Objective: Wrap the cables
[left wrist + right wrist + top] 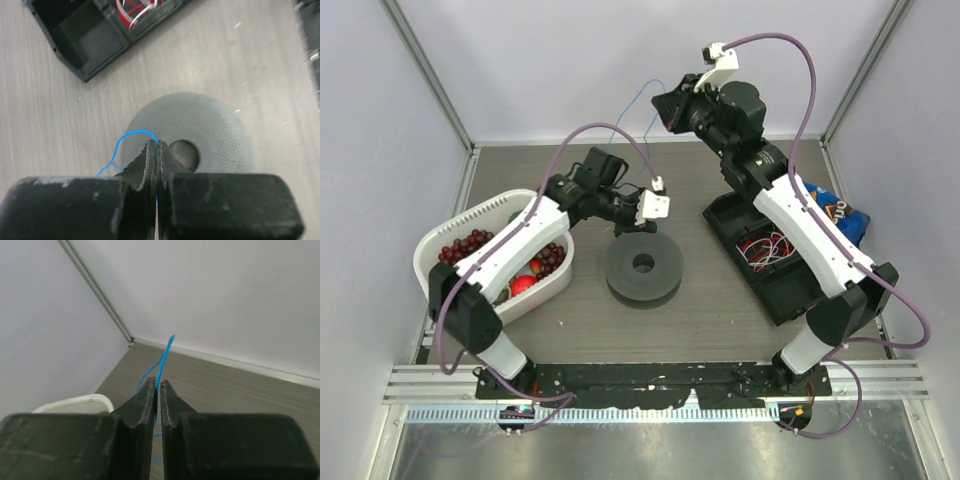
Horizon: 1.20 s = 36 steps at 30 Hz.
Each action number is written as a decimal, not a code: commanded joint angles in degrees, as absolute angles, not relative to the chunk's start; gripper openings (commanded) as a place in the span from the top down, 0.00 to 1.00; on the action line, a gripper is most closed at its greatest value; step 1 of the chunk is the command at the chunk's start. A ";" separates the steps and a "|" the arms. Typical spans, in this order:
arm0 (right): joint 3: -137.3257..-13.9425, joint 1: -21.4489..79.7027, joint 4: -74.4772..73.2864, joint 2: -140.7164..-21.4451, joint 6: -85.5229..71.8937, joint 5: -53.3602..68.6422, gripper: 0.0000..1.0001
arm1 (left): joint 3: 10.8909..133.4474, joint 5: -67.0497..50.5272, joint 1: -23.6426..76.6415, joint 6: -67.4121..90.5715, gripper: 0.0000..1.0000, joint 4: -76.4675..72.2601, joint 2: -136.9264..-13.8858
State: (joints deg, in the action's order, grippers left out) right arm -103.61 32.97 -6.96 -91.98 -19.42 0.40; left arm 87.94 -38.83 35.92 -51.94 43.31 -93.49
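Left gripper and right gripper, at its one o'clock, each clench the thin bright-blue cable; best to hold tension even while winding around the dark grey holed disc.

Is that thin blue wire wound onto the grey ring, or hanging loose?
Loose. The blue cable arcs between the shut left gripper and right gripper; none circles the grey spool.

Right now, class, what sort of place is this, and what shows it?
Probably a robot lab test cell: plain walls box in the table, the left gripper and right gripper pinch the blue cable, with a fruit basket and wire tray as props.
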 commanded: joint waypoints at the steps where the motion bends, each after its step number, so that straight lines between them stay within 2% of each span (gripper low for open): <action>1: -102.30 26.38 -7.01 -96.23 -16.70 6.84 0.64 | 89.03 -53.16 34.02 -43.26 1.00 46.50 -88.34; 2: -104.22 24.11 -8.51 -99.46 -17.05 10.60 0.56 | 89.03 -54.57 33.49 -40.02 1.00 44.84 -87.46; 3: -104.41 23.04 -9.40 -100.62 -17.49 13.07 0.39 | 89.03 -55.89 33.05 -36.86 1.00 43.00 -86.84; 4: -103.54 20.94 -8.88 -102.11 -18.97 17.53 0.33 | 88.86 -57.03 32.18 -32.74 1.00 40.37 -86.05; 5: -103.19 20.31 -8.27 -102.39 -19.42 20.28 0.28 | 88.51 -58.09 31.56 -28.52 1.00 37.82 -85.09; 9: -103.10 18.81 -11.94 -103.18 -16.36 32.24 0.21 | 85.79 -60.64 27.26 -12.70 1.00 24.30 -82.54; 12: -102.92 18.81 -14.76 -102.57 -14.16 38.57 0.21 | 83.07 -60.91 23.57 -1.01 1.00 13.05 -81.56; 17: -99.85 18.28 -15.47 -98.01 -10.20 42.44 0.21 | 79.20 -59.50 17.94 20.08 1.00 -7.69 -81.83; 21: -92.06 18.37 -6.79 -90.56 -11.07 47.27 0.22 | 77.96 -59.15 15.38 34.87 1.00 -21.86 -83.14; 25: -79.57 20.03 12.02 -80.80 -12.40 47.03 0.22 | 78.05 -57.57 15.29 41.73 1.00 -27.85 -83.58; 30: -75.77 26.61 13.36 -76.47 -2.05 40.36 0.22 | 76.56 -55.64 15.21 53.94 1.00 -37.51 -83.24; 34: -75.32 30.31 16.70 -76.72 -0.26 36.83 0.25 | 75.06 -53.62 15.29 56.78 1.00 -37.79 -81.39; 36: -75.15 32.25 17.05 -77.17 2.72 34.56 0.29 | 74.53 -53.26 15.29 57.13 1.00 -37.27 -80.51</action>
